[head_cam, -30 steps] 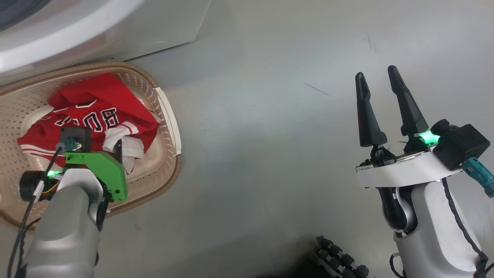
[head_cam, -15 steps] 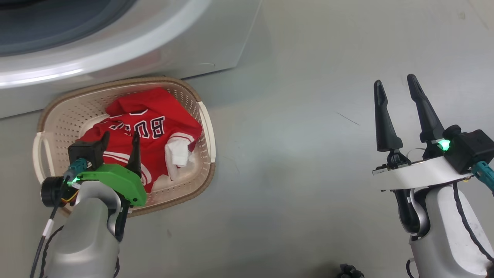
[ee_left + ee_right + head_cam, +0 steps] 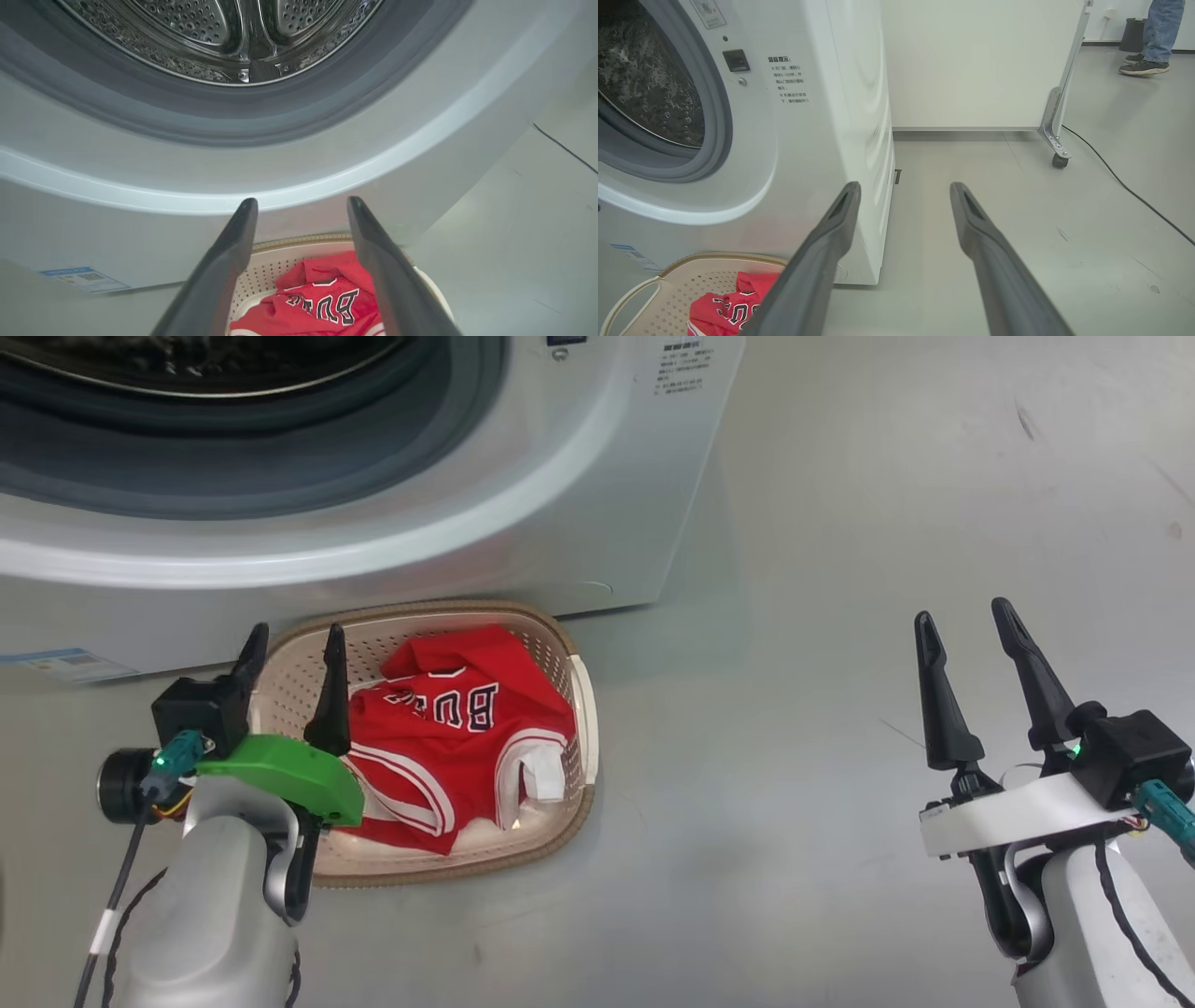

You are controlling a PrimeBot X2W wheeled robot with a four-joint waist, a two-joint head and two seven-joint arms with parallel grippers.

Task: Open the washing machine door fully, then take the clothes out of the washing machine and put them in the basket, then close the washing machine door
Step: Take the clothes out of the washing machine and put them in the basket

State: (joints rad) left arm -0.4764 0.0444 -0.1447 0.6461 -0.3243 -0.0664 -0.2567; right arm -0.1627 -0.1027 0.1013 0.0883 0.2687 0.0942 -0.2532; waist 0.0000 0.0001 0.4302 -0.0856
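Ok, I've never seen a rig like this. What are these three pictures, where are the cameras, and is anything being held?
This is a wheeled robot with two arms. The head view looks down from its head: the left gripper and right gripper, pairs of dark fingers, are both open and empty. On the grey floor a cream basket sits just in front of the white washing machine, with a red jersey lying in it. The other two pictures come from wrist cameras looking along each gripper's fingers. The left wrist view faces the machine's steel drum; the right wrist view shows the machine's side and, far off, a person's legs.
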